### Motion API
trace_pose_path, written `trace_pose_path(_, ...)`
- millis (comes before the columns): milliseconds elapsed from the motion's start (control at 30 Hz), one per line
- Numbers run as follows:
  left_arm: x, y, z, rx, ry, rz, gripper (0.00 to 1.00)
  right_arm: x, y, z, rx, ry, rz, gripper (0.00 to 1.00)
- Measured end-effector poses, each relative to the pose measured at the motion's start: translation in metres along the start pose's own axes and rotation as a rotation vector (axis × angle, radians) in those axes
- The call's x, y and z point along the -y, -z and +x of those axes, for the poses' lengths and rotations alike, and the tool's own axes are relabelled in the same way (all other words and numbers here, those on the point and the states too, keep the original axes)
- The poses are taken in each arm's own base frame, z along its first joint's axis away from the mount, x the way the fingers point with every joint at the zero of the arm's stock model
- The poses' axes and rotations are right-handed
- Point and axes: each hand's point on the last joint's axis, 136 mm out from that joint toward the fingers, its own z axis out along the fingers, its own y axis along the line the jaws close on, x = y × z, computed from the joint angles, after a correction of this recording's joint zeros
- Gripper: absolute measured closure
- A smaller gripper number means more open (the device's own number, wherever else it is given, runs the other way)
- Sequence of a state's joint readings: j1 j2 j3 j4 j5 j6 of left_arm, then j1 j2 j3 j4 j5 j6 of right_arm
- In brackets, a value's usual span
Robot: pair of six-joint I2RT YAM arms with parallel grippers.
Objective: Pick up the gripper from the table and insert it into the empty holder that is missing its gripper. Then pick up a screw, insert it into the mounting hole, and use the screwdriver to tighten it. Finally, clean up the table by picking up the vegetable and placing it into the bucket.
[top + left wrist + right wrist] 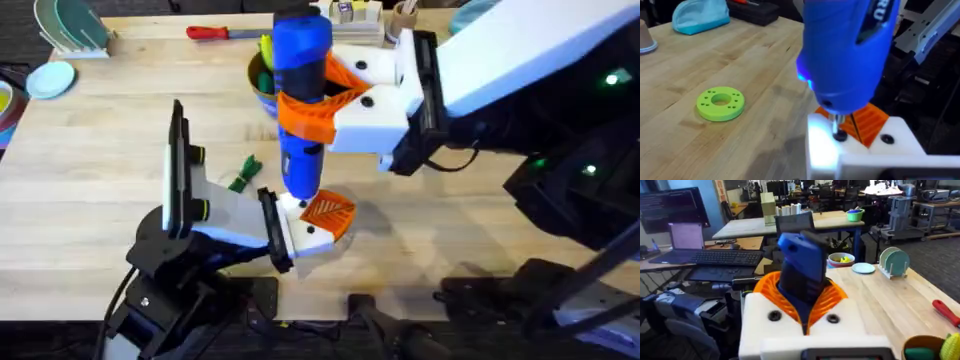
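My right gripper (335, 100) is clamped on the blue screwdriver (300, 60), its tip on the screw (839, 135) in the white holder (300, 228) above the bench (100, 150). That holder is my left gripper. If I tilt, the tip may slip off.

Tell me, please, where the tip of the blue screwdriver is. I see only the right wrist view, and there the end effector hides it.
Observer: The screwdriver points down, and its bit rests on a black screw in the white holder.
Operator: Is the vegetable in the bucket?
Observer: No. The vegetable lies on the table, beside the left arm.
Operator: Is anything else lying near the holder?
Observer: A green ring-shaped disc lies flat on the table, apart from the holder.
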State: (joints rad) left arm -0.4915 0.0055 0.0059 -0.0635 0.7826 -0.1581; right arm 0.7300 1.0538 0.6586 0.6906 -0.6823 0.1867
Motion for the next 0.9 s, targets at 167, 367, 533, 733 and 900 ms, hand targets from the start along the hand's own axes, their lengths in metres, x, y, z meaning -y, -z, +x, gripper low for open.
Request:
trace_pose_path(167, 0.0, 0.0, 0.0, 0.0, 0.0, 0.0, 0.992, -0.0004, 0.0, 0.0016, -0.006, -0.005, -0.003, 0.984)
trace_pose_path(367, -0.0001, 0.0, 0.0, 0.0, 0.0, 0.0, 0.992, -0.0036, 0.0, 0.0015, -0.007, -0.003, -0.021, 0.984)
trace_pose_path(533, -0.0001, 0.0, 0.0, 0.0, 0.0, 0.0, 0.992, -0.0048, 0.0001, 0.0012, -0.007, -0.003, -0.027, 0.984)
trace_pose_path(733, -0.0001, 0.0, 0.0, 0.0, 0.0, 0.0, 0.992, -0.005, 0.0001, 0.0014, -0.007, -0.001, -0.029, 0.984)
trace_pose_path(900, -0.0001, 0.0, 0.0, 0.0, 0.0, 0.0, 0.992, -0.0057, 0.0001, 0.001, -0.006, 0.005, -0.033, 0.984)
